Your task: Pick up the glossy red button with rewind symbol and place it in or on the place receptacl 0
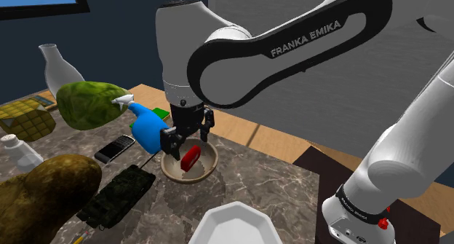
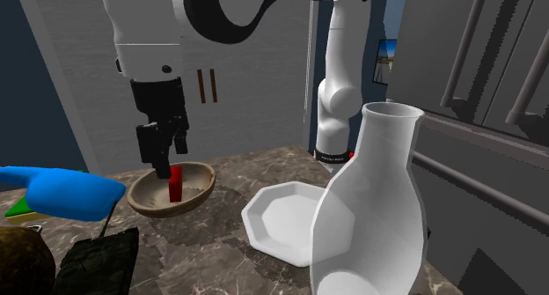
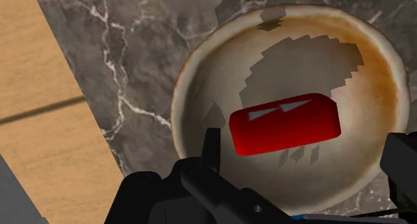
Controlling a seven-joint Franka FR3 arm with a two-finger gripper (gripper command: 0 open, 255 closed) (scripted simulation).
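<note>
A glossy red button (image 3: 285,124) with a grey rewind symbol lies inside a tan, brown-rimmed bowl (image 3: 374,62) on the marble table. In the shoulder view the button (image 1: 190,158) rests tilted in the bowl (image 1: 207,167); in the second exterior view the button (image 2: 175,183) stands on edge in the bowl (image 2: 202,180). My black gripper (image 1: 188,135) hangs just above the bowl, open. In the wrist view the gripper (image 3: 306,141) straddles the button, and neither fingertip (image 3: 211,139) touches it. The gripper (image 2: 169,161) reaches down to the bowl's rim.
A blue spray bottle (image 1: 148,127) lies close beside the bowl. A white octagonal plate (image 1: 233,224) sits nearer the stand. A phone (image 1: 115,148), a black keyboard-like slab (image 1: 116,195), a green lump (image 1: 89,104) and a white vase (image 2: 369,214) crowd the table. A wooden floor strip (image 3: 40,109) borders it.
</note>
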